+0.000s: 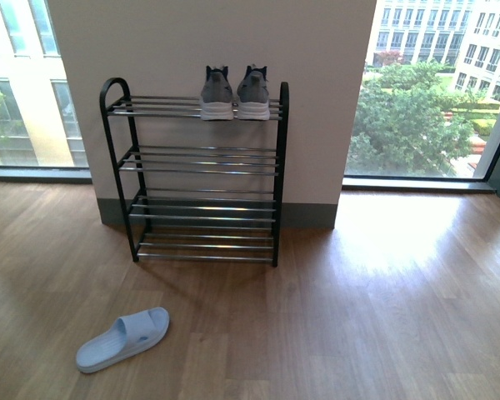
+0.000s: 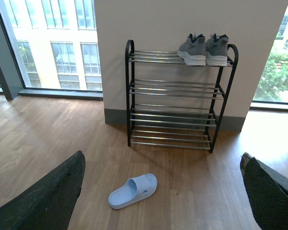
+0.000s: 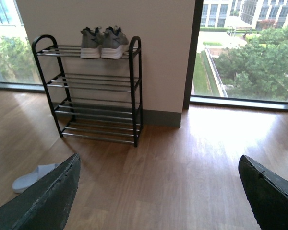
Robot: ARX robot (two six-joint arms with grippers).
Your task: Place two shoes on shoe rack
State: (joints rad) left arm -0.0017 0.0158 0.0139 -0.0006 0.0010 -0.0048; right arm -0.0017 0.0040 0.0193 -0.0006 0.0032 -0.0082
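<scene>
Two grey sneakers stand side by side, one (image 1: 217, 94) and the other (image 1: 253, 92), heels toward me, on the right end of the top shelf of the shoe rack (image 1: 121, 152). The rack is black-framed with chrome bars and stands against the wall. Both wrist views also show the sneakers (image 2: 204, 49) (image 3: 102, 42) on the rack (image 2: 129, 96) (image 3: 134, 91). My left gripper (image 2: 163, 191) is open, far back from the rack, nothing between its fingers (image 2: 48, 196). My right gripper (image 3: 158, 191) is likewise open and empty over bare floor. Neither arm shows in the front view.
A light blue slide sandal (image 1: 123, 337) lies on the wooden floor in front of the rack, to its left; the sandal (image 2: 133, 190) (image 3: 31, 176) shows in both wrist views. Large windows (image 1: 433, 83) flank the wall on both sides.
</scene>
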